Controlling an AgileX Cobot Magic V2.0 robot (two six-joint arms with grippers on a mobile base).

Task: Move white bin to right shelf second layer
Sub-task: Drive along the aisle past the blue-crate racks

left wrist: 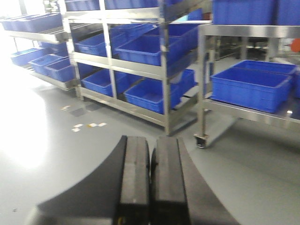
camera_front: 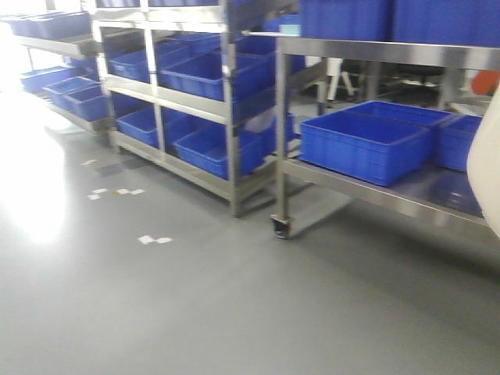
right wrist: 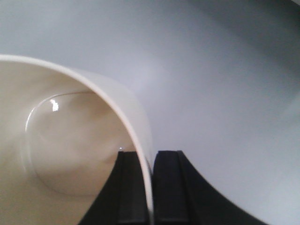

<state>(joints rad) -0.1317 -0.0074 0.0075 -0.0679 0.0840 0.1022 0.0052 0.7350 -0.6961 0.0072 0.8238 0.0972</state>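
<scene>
My right jaws are clenched on the wall of the white bin [right wrist: 70,154], one inside its mouth and one outside, with grey floor [right wrist: 211,70] behind it. My left jaws are pressed together on nothing, facing steel shelves [left wrist: 164,70] loaded with blue crates [left wrist: 251,86].

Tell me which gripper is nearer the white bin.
Right. The right gripper pinches the wall of the white bin; the left gripper is shut on nothing, no bin in its view.
</scene>
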